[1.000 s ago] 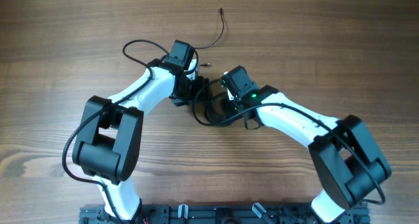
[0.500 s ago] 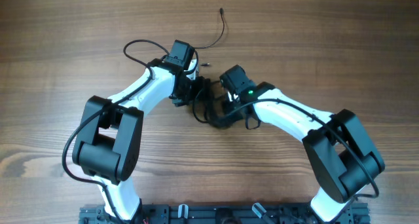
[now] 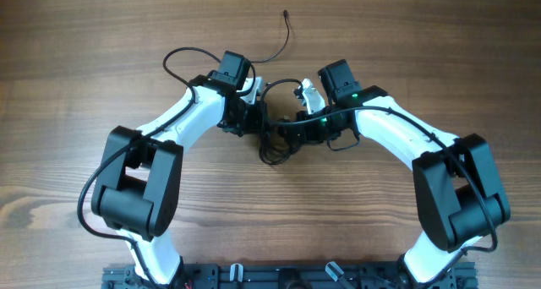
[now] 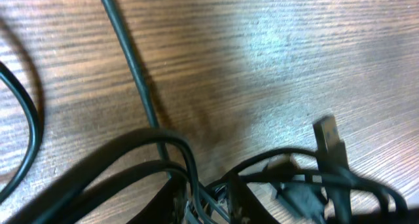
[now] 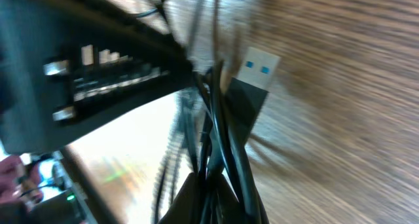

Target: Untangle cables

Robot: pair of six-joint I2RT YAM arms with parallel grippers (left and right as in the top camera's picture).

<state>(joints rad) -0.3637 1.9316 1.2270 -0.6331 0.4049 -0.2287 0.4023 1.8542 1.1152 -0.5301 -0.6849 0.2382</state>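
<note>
Cables (image 3: 272,147) tangled, pinched in right fingers (image 3: 301,126), just beside left fingers (image 3: 252,120)

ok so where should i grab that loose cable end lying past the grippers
Probably take the free cable just behind its plug, coming straight down from above with jaws across the cord: that stretch lies flat on bare table, clear of the tangle.

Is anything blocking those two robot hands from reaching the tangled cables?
Nothing visible does: the left hand and right hand are at the cables, the right one shut on strands beside a USB plug.
</note>
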